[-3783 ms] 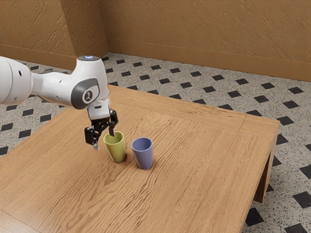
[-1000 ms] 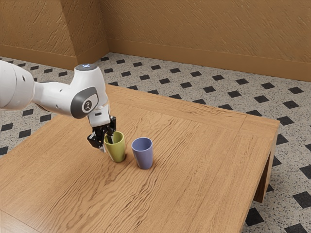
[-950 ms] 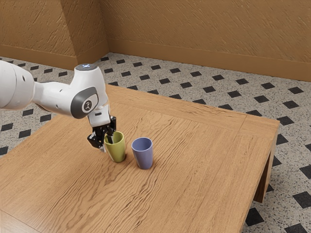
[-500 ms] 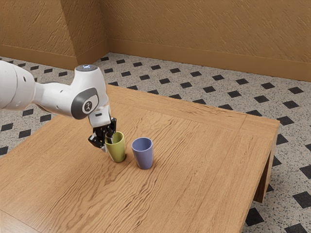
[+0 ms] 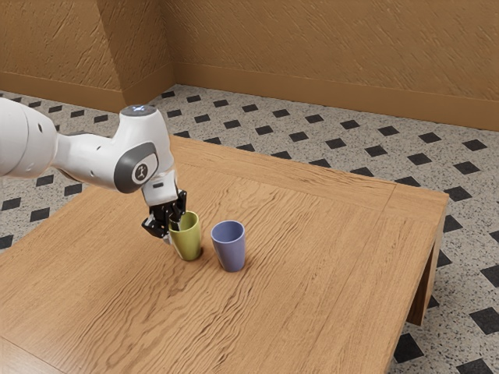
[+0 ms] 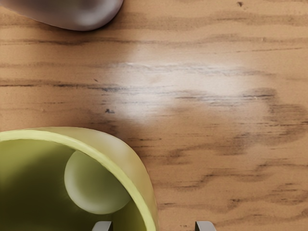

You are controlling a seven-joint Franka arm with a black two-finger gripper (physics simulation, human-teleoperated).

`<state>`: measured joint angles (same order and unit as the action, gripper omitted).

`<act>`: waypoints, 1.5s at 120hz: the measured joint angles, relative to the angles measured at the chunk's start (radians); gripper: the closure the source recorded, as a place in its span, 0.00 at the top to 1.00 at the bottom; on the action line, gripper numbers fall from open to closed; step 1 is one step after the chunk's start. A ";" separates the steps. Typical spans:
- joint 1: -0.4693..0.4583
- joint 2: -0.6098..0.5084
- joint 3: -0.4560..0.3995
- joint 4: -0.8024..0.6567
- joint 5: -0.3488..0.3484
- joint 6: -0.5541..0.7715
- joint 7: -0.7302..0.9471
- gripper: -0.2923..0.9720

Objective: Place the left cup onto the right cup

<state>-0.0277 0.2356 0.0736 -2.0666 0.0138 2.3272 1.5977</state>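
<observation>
Lower than four seconds ago, the black two-finger gripper [image 5: 167, 224] straddles the olive-green plastic cup's [image 5: 186, 238] 9 o'clock rim, fingers apart, one inside, one outside. At its 3 o'clock on the wooden table [image 5: 312, 257] stands the blue-grey plastic cup [image 5: 228, 245].

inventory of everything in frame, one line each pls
yellow-green tapered cup: 1, yellow-green, upright on the table, on the exterior view's left of the other cup, standing apart from it
blue-purple tapered cup: 1, blue-purple, upright on the table, on the exterior view's right of the green one
low wooden table: 1, brown wood grain, carries both cups
tiled floor: 1, speckled grey with black diamonds, around the table
textured wall: brown, behind the table
white robot arm: 1, white and grey, reaching in from the exterior view's left
black two-finger pincer: 1, black, open, astride the yellow-green cup's wall on the side away from the blue-purple cup
</observation>
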 joint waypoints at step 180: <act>0.000 -0.037 0.002 -0.007 0.004 0.002 0.002 0.15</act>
<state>-0.0273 0.1984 0.0752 -2.0740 0.0183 2.3295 1.5993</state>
